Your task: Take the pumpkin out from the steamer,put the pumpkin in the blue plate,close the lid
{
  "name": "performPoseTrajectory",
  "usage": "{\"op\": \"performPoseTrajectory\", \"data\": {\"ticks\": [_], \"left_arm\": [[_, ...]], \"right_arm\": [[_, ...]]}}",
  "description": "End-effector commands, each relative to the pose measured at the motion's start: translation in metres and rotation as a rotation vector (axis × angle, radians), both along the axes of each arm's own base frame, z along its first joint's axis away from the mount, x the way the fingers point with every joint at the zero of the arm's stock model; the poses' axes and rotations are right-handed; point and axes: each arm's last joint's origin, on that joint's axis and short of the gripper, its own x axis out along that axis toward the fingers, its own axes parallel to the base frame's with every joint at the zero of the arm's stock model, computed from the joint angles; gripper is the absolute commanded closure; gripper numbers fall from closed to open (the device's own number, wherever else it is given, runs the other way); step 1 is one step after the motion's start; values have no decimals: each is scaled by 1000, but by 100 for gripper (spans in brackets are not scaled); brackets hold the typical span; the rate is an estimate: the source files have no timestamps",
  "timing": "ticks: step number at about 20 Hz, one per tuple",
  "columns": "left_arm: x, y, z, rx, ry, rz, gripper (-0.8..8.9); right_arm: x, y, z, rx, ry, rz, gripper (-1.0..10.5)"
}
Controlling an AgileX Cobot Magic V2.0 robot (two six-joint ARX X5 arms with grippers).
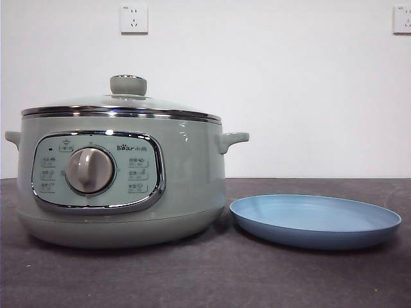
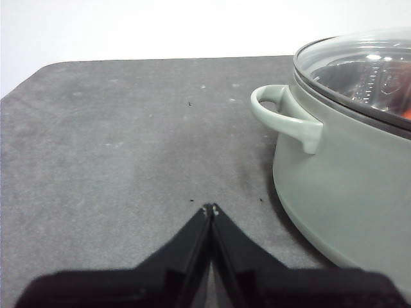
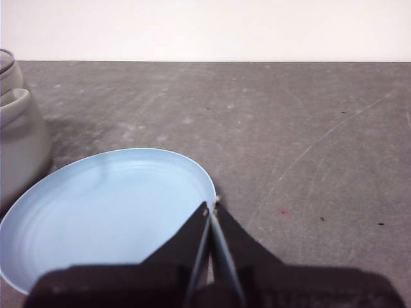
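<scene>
**Starting position: lid seated, both arms waiting**

The steamer (image 1: 122, 183) is the landmark. It stands on the dark table (image 1: 205, 276) with its control panel facing the front camera. The lid (image 1: 122, 106) sits squarely on the steamer's rim, its knob (image 1: 128, 85) upright at the centre. The blue plate (image 1: 314, 221) lies flat just beside the steamer's base and carries nothing.

The pumpkin is not plainly visible. In the left wrist view, a small orange patch (image 2: 406, 113) shows through the glass at the frame edge, so the pumpkin is probably inside the steamer.

The left gripper (image 2: 210, 208) hovers near the steamer's side handle (image 2: 286, 115), clenched and holding nothing. The right gripper (image 3: 212, 205) hovers at the plate's far rim from the steamer, likewise clenched and holding nothing.

Step in hand, as judged: remove the lid. Spread the jaws before descending. Centre them over the knob, grip it squarely, then lift vertically so that the steel rim clears the steamer without dragging. Set the lid down clear of the plate.
</scene>
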Motion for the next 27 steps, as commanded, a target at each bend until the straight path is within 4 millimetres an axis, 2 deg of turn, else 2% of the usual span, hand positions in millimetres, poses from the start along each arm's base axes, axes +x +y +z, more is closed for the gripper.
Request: {"op": "performPoseTrajectory", "data": {"ticks": [1, 4, 7, 12, 15, 22, 27], "left_arm": [[0, 0, -5, -7, 19, 3, 817], [0, 0, -5, -7, 19, 2, 817], [0, 0, -5, -16, 19, -4, 817], [0, -5, -4, -328, 45, -113, 817], [-1, -7, -3, -419, 62, -189, 817], [-1, -8, 0, -475, 62, -219, 822], [-5, -9, 16, -495, 47, -223, 822]], "right_arm": [[1, 0, -4, 8, 14, -5, 963], [1, 0, -4, 11, 14, -5, 963], [1, 0, -4, 90, 31, -14, 963], [1, 0, -3, 408, 85, -65, 963], [1, 0, -3, 516, 108, -83, 963], [0, 2, -1, 551, 140, -12, 963], [-3, 2, 11, 578, 178, -23, 963]]}}
